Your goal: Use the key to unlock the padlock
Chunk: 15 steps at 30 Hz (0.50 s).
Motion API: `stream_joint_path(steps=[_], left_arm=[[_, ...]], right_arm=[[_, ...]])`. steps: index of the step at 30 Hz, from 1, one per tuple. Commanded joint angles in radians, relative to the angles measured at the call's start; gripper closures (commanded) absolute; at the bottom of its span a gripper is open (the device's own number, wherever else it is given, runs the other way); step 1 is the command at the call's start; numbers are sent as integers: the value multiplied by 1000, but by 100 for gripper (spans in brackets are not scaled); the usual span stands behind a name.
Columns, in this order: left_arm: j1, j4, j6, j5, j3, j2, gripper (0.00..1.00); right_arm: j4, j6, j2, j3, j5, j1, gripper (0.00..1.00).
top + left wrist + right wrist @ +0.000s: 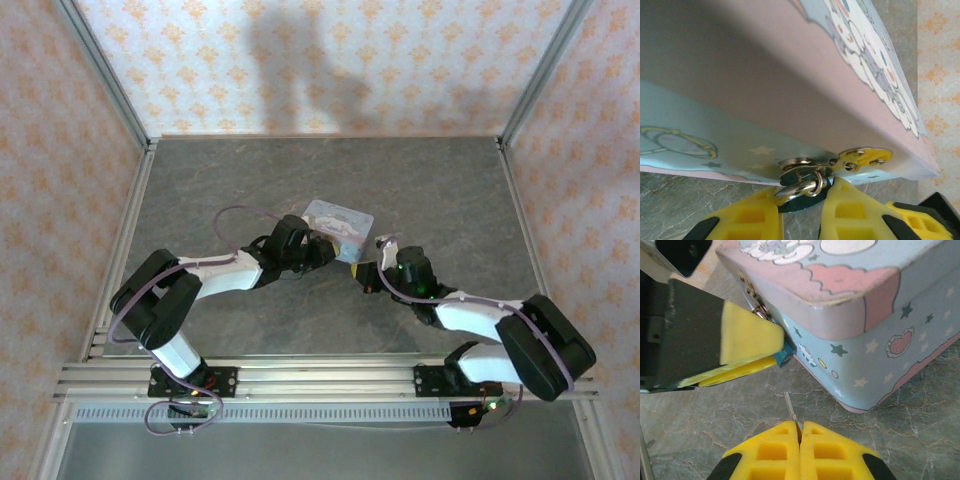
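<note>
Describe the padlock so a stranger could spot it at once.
Find the pale blue cartoon-printed tin on the grey table. At its metal hasp, pinched by the left claw, hangs the padlock. It is tiny and teal with a silvery shackle, unlike the thin bare key nearby.

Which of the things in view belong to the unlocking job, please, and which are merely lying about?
In the job: padlock, gripped by left gripper; key, gripped by right gripper.
Lying about: cartoon tin, which the padlock hangs on; table.
</note>
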Motion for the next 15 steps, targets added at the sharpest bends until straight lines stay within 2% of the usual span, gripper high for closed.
stream_joint_path(steps=[1,7,15], left_arm=[[11,0,-24,31,43,-45,87],[15,-22,-21,28,54,-47,87],[16,-29,-3,-8,39,-44,89]], right_arm=[[129,-23,51,35,-20,6,100],[163,-46,116,49,4,24,100],[119,-41,112,58,27,24,100]])
